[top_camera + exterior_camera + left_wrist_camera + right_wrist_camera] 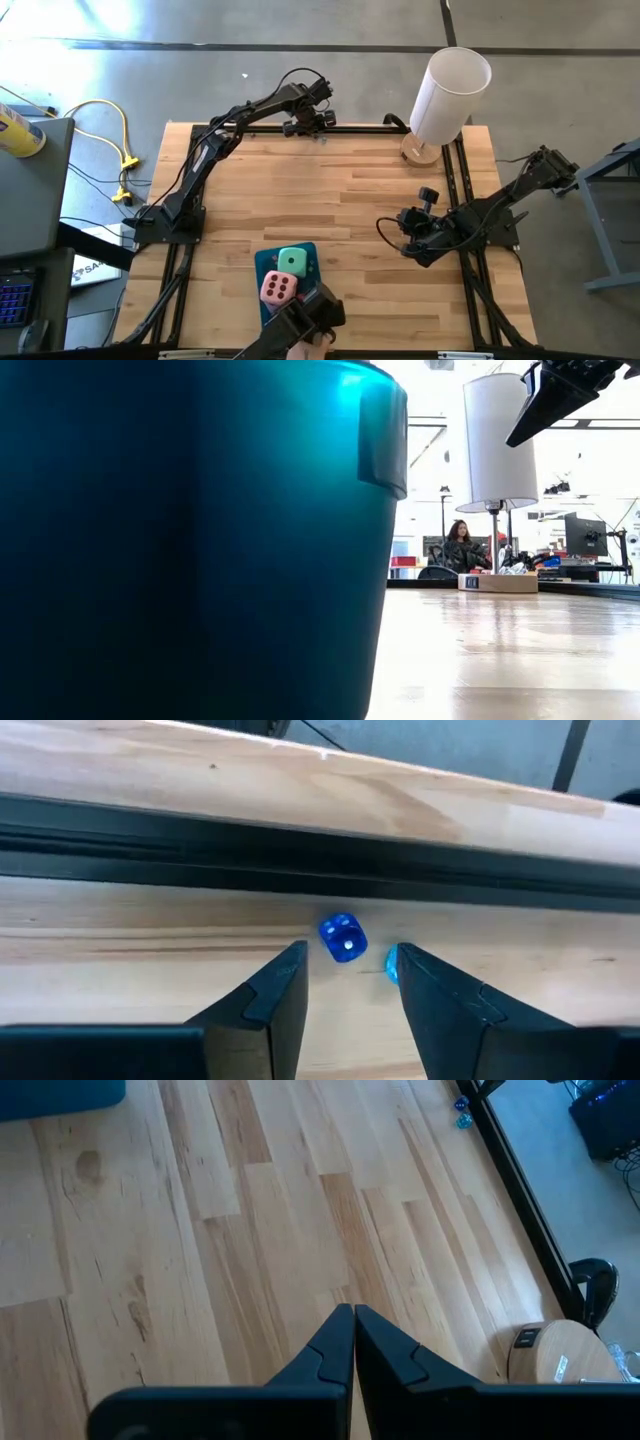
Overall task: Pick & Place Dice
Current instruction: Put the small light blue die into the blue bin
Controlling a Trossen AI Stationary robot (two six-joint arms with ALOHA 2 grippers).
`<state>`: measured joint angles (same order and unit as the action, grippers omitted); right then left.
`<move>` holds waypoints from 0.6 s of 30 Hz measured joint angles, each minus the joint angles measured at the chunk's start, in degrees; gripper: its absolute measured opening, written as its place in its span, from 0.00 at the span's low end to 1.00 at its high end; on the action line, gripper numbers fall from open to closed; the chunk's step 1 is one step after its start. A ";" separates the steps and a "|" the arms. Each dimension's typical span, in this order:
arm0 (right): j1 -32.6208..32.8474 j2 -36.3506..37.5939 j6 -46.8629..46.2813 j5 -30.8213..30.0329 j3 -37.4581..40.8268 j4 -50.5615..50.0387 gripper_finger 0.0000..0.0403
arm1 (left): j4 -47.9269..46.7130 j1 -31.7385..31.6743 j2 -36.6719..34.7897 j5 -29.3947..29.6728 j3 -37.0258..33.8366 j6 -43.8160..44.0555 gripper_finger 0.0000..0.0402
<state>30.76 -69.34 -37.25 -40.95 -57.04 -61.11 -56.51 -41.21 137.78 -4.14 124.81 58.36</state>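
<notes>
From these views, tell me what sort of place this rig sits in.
Probably a robotics lab or open workshop. A wooden table stands on bare concrete floor with loose yellow cables beside it, and the low view shows a person seated among desks and monitors in the room behind.

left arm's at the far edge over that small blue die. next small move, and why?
Probably ease the left pincer forward and down, then close. In the left wrist view the small blue die lies on the wood just ahead of the open fingertips, not yet between them, near the black rail. The right pincer waits shut.
</notes>
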 joint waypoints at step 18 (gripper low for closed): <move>0.00 0.00 0.00 0.02 0.00 -0.17 0.01 | 0.18 0.92 -0.31 -0.13 0.00 1.91 0.37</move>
<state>30.76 -69.34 -37.26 -40.93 -57.04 -61.28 -56.34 -40.29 137.47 -4.27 124.81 60.27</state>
